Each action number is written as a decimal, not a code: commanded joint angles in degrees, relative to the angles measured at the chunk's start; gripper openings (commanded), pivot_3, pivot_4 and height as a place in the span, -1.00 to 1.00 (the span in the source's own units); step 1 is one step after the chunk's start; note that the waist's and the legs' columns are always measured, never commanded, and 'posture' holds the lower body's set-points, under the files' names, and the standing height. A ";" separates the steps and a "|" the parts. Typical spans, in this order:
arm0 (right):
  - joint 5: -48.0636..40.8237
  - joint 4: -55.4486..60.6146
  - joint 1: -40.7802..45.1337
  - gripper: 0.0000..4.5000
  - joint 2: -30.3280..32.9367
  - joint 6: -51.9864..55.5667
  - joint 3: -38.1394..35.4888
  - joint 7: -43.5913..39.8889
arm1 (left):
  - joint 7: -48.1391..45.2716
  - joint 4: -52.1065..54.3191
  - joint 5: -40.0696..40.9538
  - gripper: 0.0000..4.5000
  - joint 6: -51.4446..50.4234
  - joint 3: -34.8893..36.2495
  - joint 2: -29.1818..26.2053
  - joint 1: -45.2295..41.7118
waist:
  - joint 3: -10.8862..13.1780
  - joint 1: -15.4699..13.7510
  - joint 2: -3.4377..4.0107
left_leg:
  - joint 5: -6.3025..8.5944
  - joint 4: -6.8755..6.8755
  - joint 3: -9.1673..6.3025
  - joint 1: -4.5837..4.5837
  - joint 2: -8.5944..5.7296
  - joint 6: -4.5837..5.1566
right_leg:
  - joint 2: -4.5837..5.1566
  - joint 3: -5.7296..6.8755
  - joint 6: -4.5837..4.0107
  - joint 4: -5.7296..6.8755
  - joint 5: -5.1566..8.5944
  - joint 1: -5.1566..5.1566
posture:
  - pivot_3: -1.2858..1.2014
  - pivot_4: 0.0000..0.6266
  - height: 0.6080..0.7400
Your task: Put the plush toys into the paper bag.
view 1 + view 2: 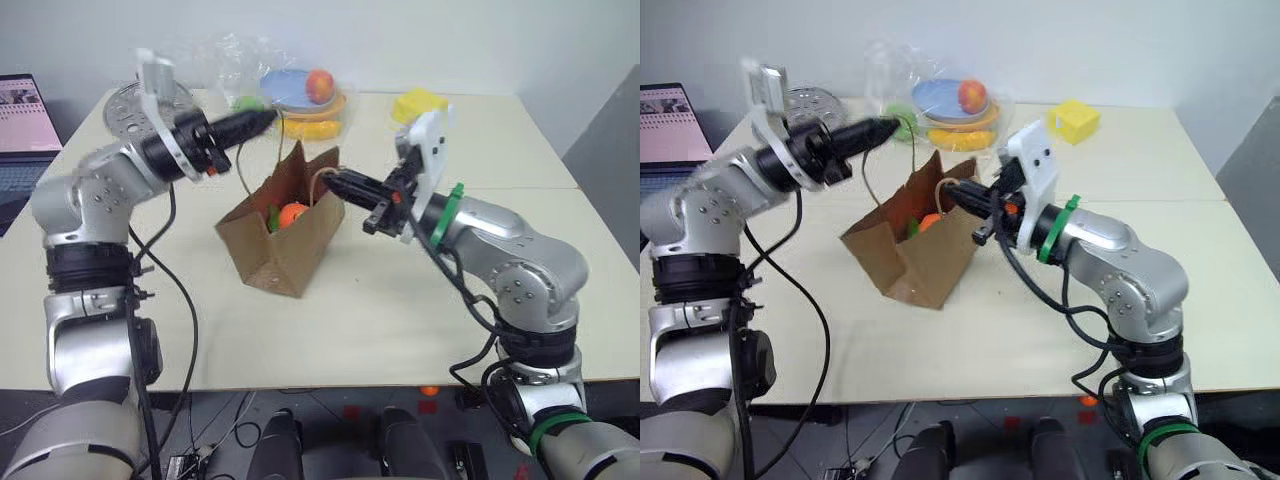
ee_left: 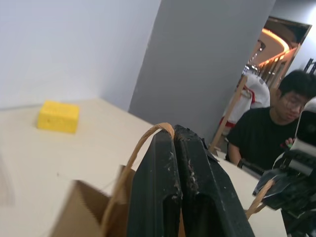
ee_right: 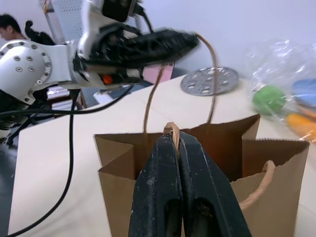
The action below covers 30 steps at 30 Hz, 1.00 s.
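The brown paper bag (image 1: 285, 235) stands open in the middle of the table. Inside it lies an orange plush toy (image 1: 292, 213) with a green tuft. My left gripper (image 1: 268, 117) hangs above the bag's far side, shut on one twisted handle (image 2: 148, 140) that runs down to the bag. From the right, my right gripper (image 1: 335, 182) reaches level to the bag's near rim. It is shut on the other handle (image 3: 171, 129), which shows pinched at its fingertips in the right wrist view.
Behind the bag lies a clear plastic bag of fruit (image 1: 300, 95) on a blue plate. A yellow block (image 1: 420, 103) sits at the back right, a perforated metal disc (image 1: 125, 108) at the back left, and a laptop (image 1: 22, 130) beyond the left edge. A person (image 2: 269, 136) sits nearby.
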State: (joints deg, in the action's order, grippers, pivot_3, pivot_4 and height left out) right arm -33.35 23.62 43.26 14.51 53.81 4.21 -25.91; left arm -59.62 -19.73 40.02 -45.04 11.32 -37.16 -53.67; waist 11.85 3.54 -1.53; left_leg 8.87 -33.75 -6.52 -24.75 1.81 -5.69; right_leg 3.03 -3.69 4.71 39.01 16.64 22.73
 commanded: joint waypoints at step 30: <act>-10.01 1.34 6.73 1.00 19.56 -3.60 -4.02 -19.29 | 27.90 60.98 0.07 0.99 6.71 7.60 8.97 54.00 | -0.05 -1.31 -0.07 | 0.00 -0.23 0.28 0.17 0.02 0.00 | 0.02 -0.28 -0.12 -0.40 -0.05 -0.35 | 0.03 -0.52 1.00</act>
State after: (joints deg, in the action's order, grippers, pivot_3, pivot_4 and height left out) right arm -43.26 23.03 48.29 33.41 50.79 0.88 -44.36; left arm -31.40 38.78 42.38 -41.49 22.30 -28.41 -0.30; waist 11.81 2.23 -1.60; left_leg 8.88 -33.98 -6.25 -24.58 1.83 -5.70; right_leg 3.04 -3.96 4.59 38.61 16.59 22.38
